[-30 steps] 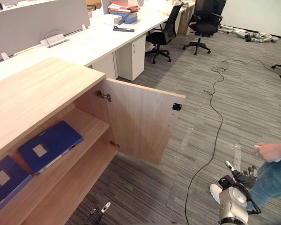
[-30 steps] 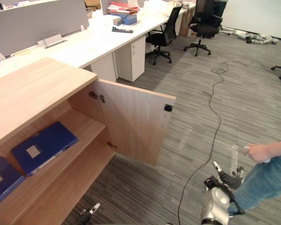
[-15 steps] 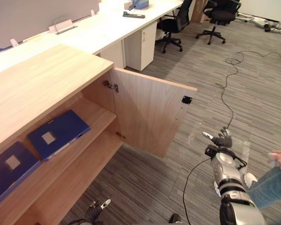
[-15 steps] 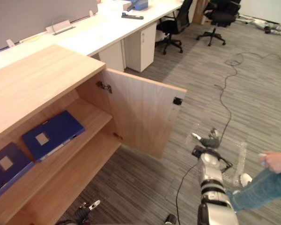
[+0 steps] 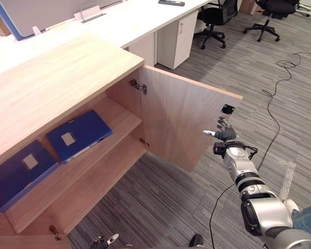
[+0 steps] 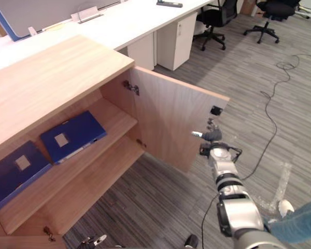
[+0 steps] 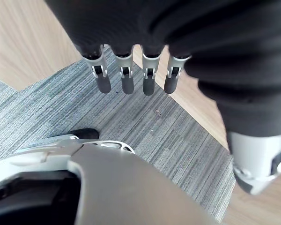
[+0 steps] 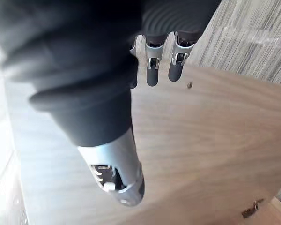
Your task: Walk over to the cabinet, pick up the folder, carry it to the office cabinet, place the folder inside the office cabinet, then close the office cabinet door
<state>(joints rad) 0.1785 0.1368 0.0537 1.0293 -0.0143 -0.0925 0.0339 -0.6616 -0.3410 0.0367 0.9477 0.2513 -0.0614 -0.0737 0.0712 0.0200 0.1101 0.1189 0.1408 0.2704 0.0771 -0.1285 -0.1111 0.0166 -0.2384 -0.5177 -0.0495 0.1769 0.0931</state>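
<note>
The left hand (image 7: 126,79) hangs low over the grey carpet (image 5: 160,202), fingers straight and slightly apart, holding nothing; the right hand (image 5: 225,136) is just beside the free edge of the open door (image 5: 181,122), fingers straight, thumb out, contact unclear; inside the office cabinet (image 5: 52,83) a dark blue folder (image 5: 79,135) lies flat on the upper shelf (image 5: 125,118), a second blue folder (image 5: 18,174) beside it; beyond stand a white desk (image 5: 129,21) and black office chairs (image 5: 215,15).

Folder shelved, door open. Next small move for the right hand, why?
Probably bring the open right hand to the inner face of the cabinet door near its free edge: a blue folder lies on the shelf, the door stands wide open, and the hand hovers beside that edge.
</note>
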